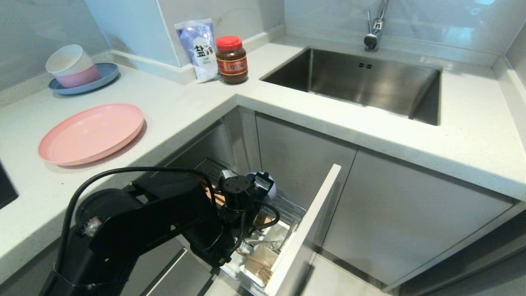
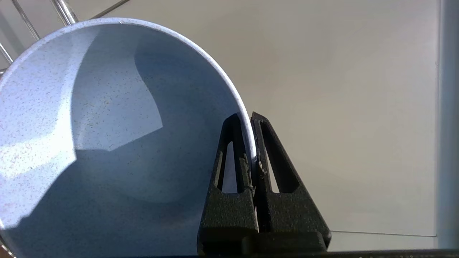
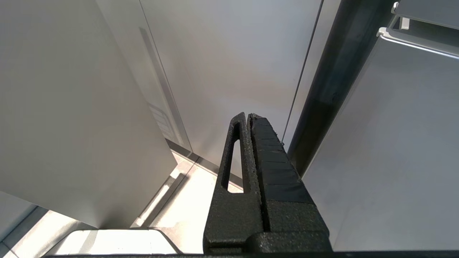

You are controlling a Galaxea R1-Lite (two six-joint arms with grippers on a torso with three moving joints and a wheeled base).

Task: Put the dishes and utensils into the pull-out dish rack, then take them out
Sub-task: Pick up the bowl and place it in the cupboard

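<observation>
1. The left gripper (image 2: 251, 120) has its fingers (image 2: 229, 157) pinched on the rim of the blue-grey bowl (image 2: 107, 125), one finger inside the bowl, one outside.
2. Beyond the bowl's far rim stand the chrome wires of the pull-out dish rack (image 1: 287, 209) (only a few tines show past the bowl).
3. Near the gripper, the white cutlery box (image 1: 263, 255) holds the chopsticks (image 1: 259, 265) and silver cutlery (image 1: 257, 242).
4. Well away, the pink plate (image 1: 91, 133) lies on the counter (image 1: 197, 111).
5. The right gripper (image 3: 248, 116) hangs beside cabinet doors (image 3: 233, 64), fingers pressed together, holding nothing.

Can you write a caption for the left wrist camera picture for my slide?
The left gripper pinches the rim of the blue-grey bowl beside the rack's wire tines.
</observation>
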